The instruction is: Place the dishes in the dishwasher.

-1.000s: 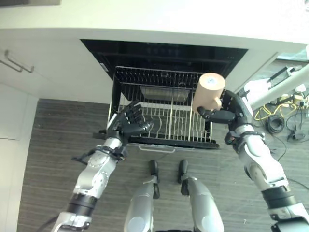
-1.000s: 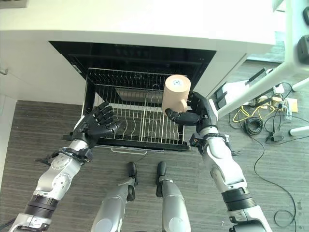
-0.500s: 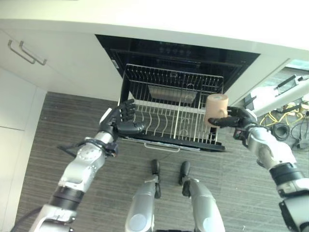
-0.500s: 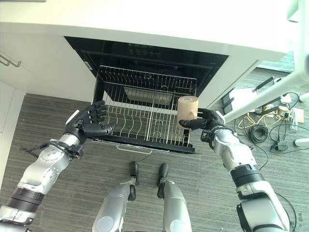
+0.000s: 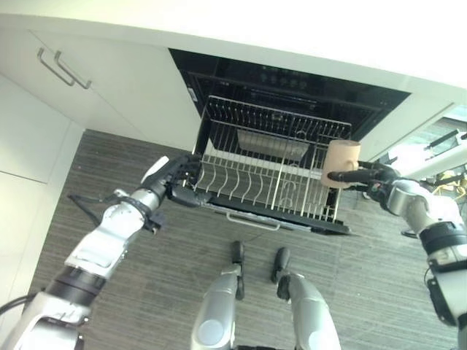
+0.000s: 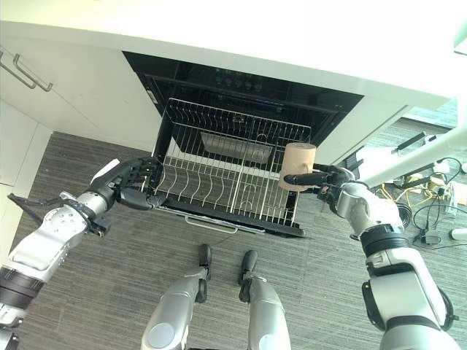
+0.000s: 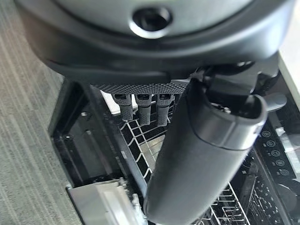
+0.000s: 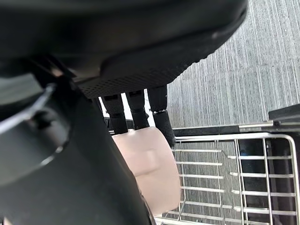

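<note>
White cabinet doors frame the scene at the far left, beside an open dishwasher whose wire rack is pulled out over the grey wood-look floor. At the rack's near-left corner, the left hand rests with its fingers open at the front edge, thumb pointing along the rim; the left wrist view shows the fingertips pointing down at the rack wire, though whether they actually clamp it cannot be told. The rack's tines look bare, with only a pale shape lying deeper inside that is too unclear to name. At the rack's right side, the right hand grips a beige mug, fingers and thumb wrapped round it, holding it just above and beside the rack's near-right corner; the mug shows pressed against the fingers over the rack wires. Cables lie on the floor at the far right. Judging by this, loading is at an early stage: the door is open, the rack is out, and the mug is carried to the spot but not yet set down among the tines.
</note>
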{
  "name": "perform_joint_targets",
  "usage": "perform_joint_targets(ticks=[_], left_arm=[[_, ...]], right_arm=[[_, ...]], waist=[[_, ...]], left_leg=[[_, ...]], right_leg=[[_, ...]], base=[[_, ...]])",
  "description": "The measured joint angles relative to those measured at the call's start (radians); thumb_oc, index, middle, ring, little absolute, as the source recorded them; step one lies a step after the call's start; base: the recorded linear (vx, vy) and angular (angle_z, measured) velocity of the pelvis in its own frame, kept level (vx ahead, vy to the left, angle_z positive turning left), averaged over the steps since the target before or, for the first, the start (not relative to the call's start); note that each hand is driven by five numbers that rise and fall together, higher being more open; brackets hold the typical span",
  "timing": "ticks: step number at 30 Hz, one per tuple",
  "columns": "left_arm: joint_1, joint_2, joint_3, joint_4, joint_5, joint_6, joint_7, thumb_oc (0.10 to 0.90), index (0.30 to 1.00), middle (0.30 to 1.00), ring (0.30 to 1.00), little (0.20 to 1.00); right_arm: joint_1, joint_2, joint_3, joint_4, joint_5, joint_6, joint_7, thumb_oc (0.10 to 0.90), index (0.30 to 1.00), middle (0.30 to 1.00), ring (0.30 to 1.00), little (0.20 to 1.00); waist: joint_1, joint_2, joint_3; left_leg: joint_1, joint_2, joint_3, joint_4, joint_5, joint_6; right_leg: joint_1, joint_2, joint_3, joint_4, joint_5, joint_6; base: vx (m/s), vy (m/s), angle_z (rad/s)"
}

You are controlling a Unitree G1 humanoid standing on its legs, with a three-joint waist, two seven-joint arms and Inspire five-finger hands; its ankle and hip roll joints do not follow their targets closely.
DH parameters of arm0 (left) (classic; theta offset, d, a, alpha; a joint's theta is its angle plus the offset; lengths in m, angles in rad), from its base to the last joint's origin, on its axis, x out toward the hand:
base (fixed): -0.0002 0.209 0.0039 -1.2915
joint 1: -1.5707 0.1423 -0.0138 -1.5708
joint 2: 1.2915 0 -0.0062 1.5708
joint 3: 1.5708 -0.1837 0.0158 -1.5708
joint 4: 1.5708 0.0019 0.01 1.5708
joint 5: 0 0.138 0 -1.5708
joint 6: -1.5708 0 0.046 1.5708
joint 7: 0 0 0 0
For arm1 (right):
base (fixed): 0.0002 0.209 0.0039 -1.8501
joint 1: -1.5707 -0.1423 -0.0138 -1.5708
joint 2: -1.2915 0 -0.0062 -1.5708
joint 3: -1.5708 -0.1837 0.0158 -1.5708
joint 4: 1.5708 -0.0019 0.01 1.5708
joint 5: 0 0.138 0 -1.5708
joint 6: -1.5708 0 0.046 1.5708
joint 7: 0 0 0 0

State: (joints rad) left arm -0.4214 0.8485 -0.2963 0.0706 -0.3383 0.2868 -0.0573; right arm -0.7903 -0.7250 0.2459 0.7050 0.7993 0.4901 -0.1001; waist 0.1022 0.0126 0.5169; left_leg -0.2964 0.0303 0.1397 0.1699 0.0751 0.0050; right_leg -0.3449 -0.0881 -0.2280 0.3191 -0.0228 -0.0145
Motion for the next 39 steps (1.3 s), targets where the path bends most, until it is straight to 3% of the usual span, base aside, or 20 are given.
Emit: perform_joint_targets(ticks=[3,11,19,23,27,29,31,34,36,38,39], left_arm=[[0.005,-0.001,-0.005,-0.008,-0.001,0.0,-0.023,0.8,0.9,0.9,0.9,0.9],[0.008,-0.005,-0.013,-0.014,-0.001,0.0,-0.028,0.8,0.9,0.9,0.9,0.9],[0.012,-0.01,-0.016,-0.045,-0.002,0.0,-0.025,0.8,0.9,0.9,0.9,0.9],[0.067,-0.012,0.005,-0.071,-0.002,-0.003,-0.018,0.8,0.9,0.9,0.9,0.9],[0.172,-0.049,0.068,-0.124,-0.012,-0.014,-0.012,0.8,0.9,0.9,0.9,0.9],[0.247,-0.09,0.137,-0.157,-0.019,-0.052,0.011,0.8,0.9,0.9,0.9,0.9],[0.291,-0.147,0.184,-0.166,-0.046,-0.087,0.032,0.8,0.9,0.9,0.9,0.9],[0.312,-0.168,0.187,-0.179,-0.047,-0.148,0.057,0.8,0.9,0.9,0.9,0.9],[0.33,-0.189,0.195,-0.183,-0.047,-0.178,0.057,0.8,0.9,0.9,0.9,0.9],[0.401,-0.283,0.287,-0.212,-0.088,-0.219,0.053,0.8,0.9,0.9,0.9,0.9],[0.443,-0.318,0.325,-0.223,-0.116,-0.241,0.05,0.8,0.9,0.9,0.9,0.9]], right_arm=[[0.0,0.001,0.002,-0.024,0.043,0.019,-0.002,0.8,0.9,0.9,0.9,0.9],[0.006,0.001,0.013,-0.076,0.044,0.042,-0.002,0.8,0.9,0.9,0.9,0.9],[0.013,-0.002,0.036,-0.132,-0.053,0.096,0.038,0.8,0.9,0.9,0.9,0.9],[0.13,-0.058,0.028,-0.286,-0.133,0.121,0.082,0.8,0.9,0.9,0.9,0.9],[0.319,-0.059,-0.073,-0.389,-0.132,0.128,0.087,0.8,0.9,0.9,0.9,0.9],[0.452,-0.009,-0.149,-0.463,-0.169,0.122,0.074,0.8,0.9,0.9,0.9,0.9],[0.528,0.038,-0.187,-0.513,-0.199,0.106,0.058,0.8,0.9,0.9,0.9,0.9],[0.604,0.129,-0.206,-0.562,-0.211,0.08,0.028,0.8,0.9,0.9,0.9,0.9],[0.653,0.154,-0.212,-0.607,-0.219,0.064,0.026,0.8,0.9,0.9,0.9,0.9],[0.742,0.204,-0.279,-0.74,-0.24,0.052,0.026,0.8,0.9,0.9,0.9,0.9],[0.782,0.217,-0.296,-0.795,-0.241,0.014,0.032,0.8,0.9,0.9,0.9,0.9]], waist=[[0.0,0.015,0.008],[-0.008,0.017,0.008],[-0.018,0.016,0.008],[-0.024,0.013,0.007],[-0.026,-0.003,0.005],[-0.037,-0.034,-0.001],[-0.047,-0.048,-0.01],[-0.072,-0.084,-0.045],[-0.079,-0.086,-0.078],[-0.092,-0.079,-0.098],[-0.099,-0.073,-0.127]], left_leg=[[-0.001,0.0,0.0,-0.001,0.0,0.0],[0.005,0.001,0.002,-0.001,0.003,0.005],[0.023,0.003,0.007,-0.001,0.003,0.005],[0.038,0.004,0.007,-0.001,0.0,0.006],[0.074,0.004,0.007,0.001,-0.021,-0.002],[0.099,0.004,0.014,0.006,-0.034,-0.002],[0.118,0.005,0.018,0.015,-0.047,-0.001],[0.127,0.006,0.024,0.024,-0.061,-0.002],[0.127,0.01,0.031,0.035,-0.072,-0.002],[0.161,0.011,0.04,0.034,-0.085,-0.004],[0.166,0.012,0.041,0.036,-0.094,-0.005]], right_leg=[[-0.002,0.0,0.0,0.002,-0.003,0.002],[0.004,0.002,0.0,0.004,-0.002,0.001],[0.022,0.006,0.005,0.0,0.001,-0.001],[0.038,0.007,0.005,-0.003,0.001,-0.001],[0.077,0.007,0.006,-0.006,-0.009,0.009],[0.096,0.007,0.018,-0.003,-0.024,0.019],[0.115,0.007,0.023,-0.003,-0.029,0.017],[0.123,0.007,0.028,0.001,-0.035,0.012],[0.126,0.009,0.031,0.003,-0.035,0.012],[0.155,0.011,0.041,0.003,-0.046,0.016],[0.161,0.011,0.043,0.003,-0.054,0.016]], base=[[0.0,0.021,0.0],[0.0,0.0,0.0],[0.0,0.0,0.0],[0.01,-0.006,0.0],[0.06,-0.041,-0.01],[0.1,-0.046,-0.09],[0.08,-0.038,-0.11],[0.08,-0.04,-0.08],[0.11,-0.041,-0.09],[0.11,-0.022,-0.09],[0.09,-0.004,-0.08]])
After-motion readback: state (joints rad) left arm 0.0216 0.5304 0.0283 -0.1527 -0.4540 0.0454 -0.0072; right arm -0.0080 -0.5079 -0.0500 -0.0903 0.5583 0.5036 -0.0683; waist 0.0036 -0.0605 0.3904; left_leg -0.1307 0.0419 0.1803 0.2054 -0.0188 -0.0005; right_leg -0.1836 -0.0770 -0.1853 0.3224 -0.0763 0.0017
